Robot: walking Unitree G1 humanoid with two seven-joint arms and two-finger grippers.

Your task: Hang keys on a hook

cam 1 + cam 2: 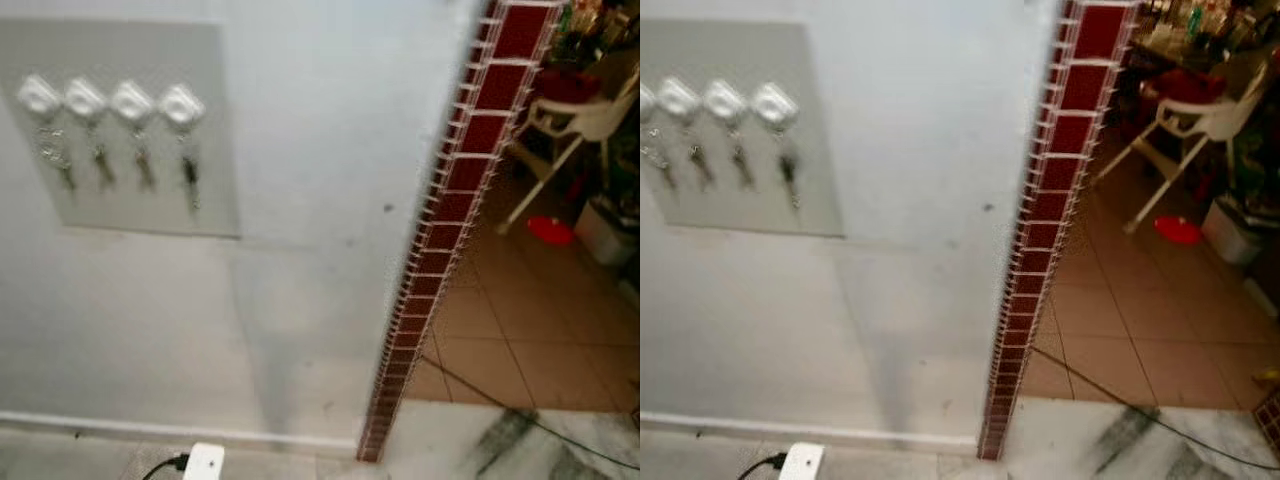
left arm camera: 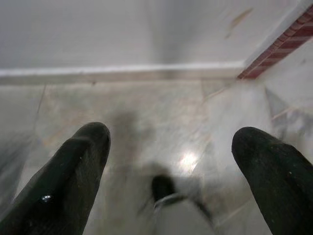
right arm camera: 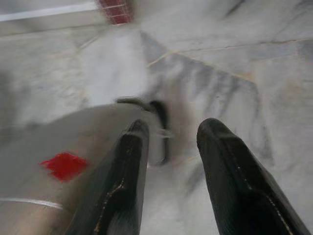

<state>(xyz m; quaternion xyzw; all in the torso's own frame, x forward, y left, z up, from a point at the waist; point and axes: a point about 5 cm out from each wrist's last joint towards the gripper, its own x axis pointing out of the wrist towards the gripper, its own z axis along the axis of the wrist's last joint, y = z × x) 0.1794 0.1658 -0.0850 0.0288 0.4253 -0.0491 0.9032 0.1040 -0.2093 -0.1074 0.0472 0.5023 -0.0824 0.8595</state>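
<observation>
Head views: pale grey wall (image 1: 330, 150) ahead, carrying a slightly darker grey panel (image 1: 215, 120) at upper left. Four white hooks (image 1: 110, 100) sit in a row across the top of the panel, each with a set of keys (image 1: 143, 165) hanging below it; keys are small and blurred, no detail to be read. Wall ends at a corner edged with a dark red tile strip (image 1: 450, 210), running from top right down to the floor. Beyond the corner, a tan tiled floor (image 1: 540, 320) with a white plastic chair (image 1: 585, 125) and a red dish-like object (image 1: 550, 230) near its legs. A thin black cable (image 1: 520, 415) crosses onto the marble floor (image 1: 560, 450) in front. At the wall base, a white plug box (image 1: 203, 462) with a black lead. Left wrist view: left hand (image 2: 171, 161) hangs over the marble floor near the white skirting, its two black fingers (image 2: 73, 176) spread wide, nothing between them. Right wrist view: right hand (image 3: 171, 147) also points at the marble floor, fingers parted with a clear gap, empty; a blurred grey body with a red diamond mark (image 3: 63, 165) lies alongside.
</observation>
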